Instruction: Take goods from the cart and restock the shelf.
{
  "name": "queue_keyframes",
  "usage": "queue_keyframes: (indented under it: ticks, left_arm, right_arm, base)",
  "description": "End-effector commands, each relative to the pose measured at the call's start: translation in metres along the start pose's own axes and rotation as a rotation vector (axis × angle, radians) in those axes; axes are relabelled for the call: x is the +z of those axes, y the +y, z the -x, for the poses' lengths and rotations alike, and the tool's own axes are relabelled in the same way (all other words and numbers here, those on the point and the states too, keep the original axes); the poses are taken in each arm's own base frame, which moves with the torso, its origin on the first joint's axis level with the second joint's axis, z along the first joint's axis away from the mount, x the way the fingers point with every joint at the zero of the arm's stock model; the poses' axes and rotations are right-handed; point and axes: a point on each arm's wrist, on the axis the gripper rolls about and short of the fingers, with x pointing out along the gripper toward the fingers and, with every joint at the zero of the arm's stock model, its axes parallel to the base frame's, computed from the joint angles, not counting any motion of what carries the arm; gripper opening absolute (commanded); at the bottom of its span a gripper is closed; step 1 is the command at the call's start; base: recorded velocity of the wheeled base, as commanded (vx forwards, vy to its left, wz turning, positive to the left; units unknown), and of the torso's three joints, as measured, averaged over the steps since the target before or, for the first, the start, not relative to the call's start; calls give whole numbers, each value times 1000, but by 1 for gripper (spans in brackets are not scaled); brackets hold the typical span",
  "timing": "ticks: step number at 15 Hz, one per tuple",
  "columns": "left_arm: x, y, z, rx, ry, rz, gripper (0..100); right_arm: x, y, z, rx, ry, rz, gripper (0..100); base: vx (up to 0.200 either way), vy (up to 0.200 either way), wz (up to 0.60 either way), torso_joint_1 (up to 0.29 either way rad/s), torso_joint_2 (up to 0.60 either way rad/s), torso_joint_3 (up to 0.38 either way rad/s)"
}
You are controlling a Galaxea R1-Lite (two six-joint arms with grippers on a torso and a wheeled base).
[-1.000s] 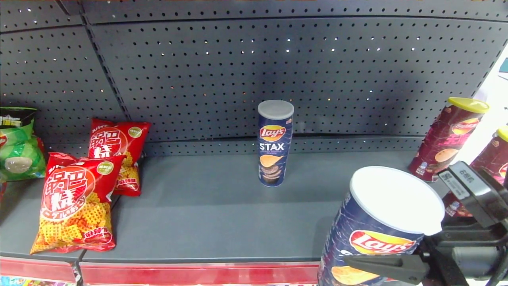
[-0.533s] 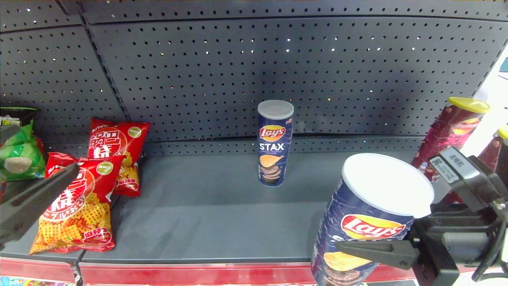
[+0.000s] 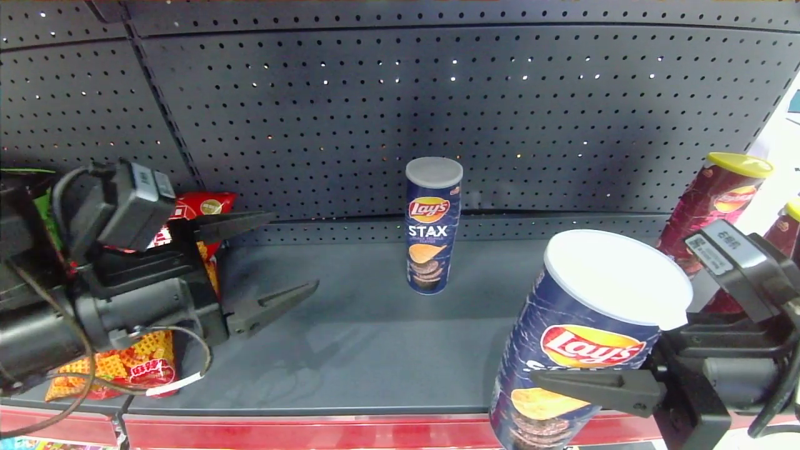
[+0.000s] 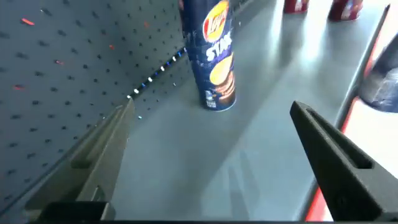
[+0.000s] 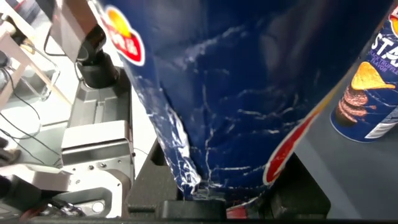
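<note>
The right claw (image 3: 594, 356) clamps a tilted can (image 3: 600, 306) at the shelf (image 3: 350, 350) front edge. Judged best: carry it ahead and left of the claw, beside the standing can (image 3: 432, 225), upright it, then release low. The left claw (image 3: 292, 250) hangs spread, empty.

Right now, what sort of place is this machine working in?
Likely a shop's snack aisle or a mock-up: a grey shelf with a perforated back panel and red front strip, red snack bags on it, a blue chip can standing there, a second can in the right pincer.
</note>
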Motion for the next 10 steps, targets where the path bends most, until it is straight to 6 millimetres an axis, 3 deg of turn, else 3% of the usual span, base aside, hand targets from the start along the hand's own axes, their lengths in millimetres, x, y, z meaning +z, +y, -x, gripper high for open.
queue_keyframes:
  ticks: [1,4,10]
  left_arm:
    - [-12,13,-34,4,48,28,100]
    - [-9,31,-64,21,34,7,100]
    - [-45,20,-96,-75,128,66,100]
  right_arm:
    - [2,2,2,-4,-8,4,0]
    - [6,-1,0,-7,-16,4,0]
    - [14,-8,-5,-13,-31,-2,0]
  base:
    - [0,0,0,0,0,0]
    - [0,0,0,0,0,0]
    - [0,0,0,0,0,0]
